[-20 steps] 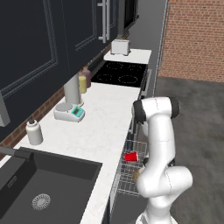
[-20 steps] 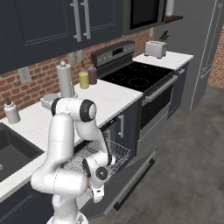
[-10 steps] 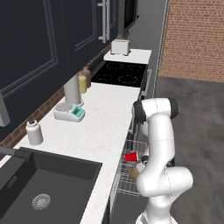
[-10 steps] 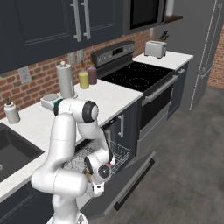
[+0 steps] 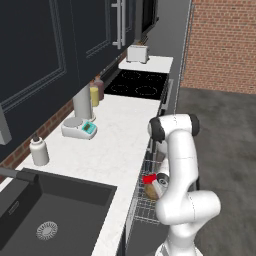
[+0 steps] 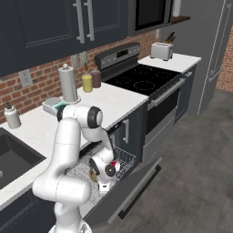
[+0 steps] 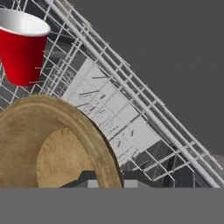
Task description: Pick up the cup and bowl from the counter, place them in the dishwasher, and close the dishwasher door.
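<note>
Only the red cup (image 7: 22, 46) sits down in the dishwasher's wire rack (image 7: 131, 109), on its side just beyond the tan bowl's rim. My gripper (image 6: 105, 178) is low over the rack with its jaws closed on the bowl. The dishwasher door (image 6: 132, 189) hangs open below the counter (image 5: 120, 145).

Glossy white arm (image 5: 182, 165) of rounded, tubular links; dark grey bands at the joints; bulbous white base segment; smooth, unmarked shells.
</note>
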Controlling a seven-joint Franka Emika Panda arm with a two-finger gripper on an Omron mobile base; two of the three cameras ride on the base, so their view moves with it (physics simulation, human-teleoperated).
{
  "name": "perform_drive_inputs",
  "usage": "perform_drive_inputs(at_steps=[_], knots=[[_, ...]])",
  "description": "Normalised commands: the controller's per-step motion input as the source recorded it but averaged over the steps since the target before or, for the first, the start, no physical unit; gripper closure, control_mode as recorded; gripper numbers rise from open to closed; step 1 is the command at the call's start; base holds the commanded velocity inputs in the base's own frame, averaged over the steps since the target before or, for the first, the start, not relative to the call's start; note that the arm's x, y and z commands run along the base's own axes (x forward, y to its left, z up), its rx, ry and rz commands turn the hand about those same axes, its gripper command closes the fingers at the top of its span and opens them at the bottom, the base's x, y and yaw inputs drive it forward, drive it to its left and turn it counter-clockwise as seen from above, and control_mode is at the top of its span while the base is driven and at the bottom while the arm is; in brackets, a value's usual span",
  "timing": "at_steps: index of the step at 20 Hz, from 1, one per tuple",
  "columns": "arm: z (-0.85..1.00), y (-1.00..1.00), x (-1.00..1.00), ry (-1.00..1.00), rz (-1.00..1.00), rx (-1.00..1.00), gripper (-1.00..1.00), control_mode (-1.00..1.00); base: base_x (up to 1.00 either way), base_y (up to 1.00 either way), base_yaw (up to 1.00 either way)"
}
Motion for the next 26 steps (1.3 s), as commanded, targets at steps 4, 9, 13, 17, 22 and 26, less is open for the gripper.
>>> perform_drive_inputs(at_steps=[4,9,13,17,22,26], knots=[[-0.43,0.05,0.4,0.11,-0.04,0.0,1.0,-1.0,0.0,0.0,0.0],[-0.54,0.04,0.32,0.14,-0.05,0.0,1.0,-1.0,0.0,0.0,0.0],[-0.55,0.0,0.25,0.16,-0.06,0.0,1.0,-1.0,0.0,0.0,0.0],[-0.5,0.0,0.21,0.15,-0.06,0.0,1.0,-1.0,0.0,0.0,0.0],[-0.34,0.0,0.11,0.12,-0.04,0.01,-1.0,-1.0,0.0,0.0,0.0],[0.01,-0.08,-0.05,0.02,-0.03,0.06,-1.0,-1.0,0.0,0.0,0.0]])
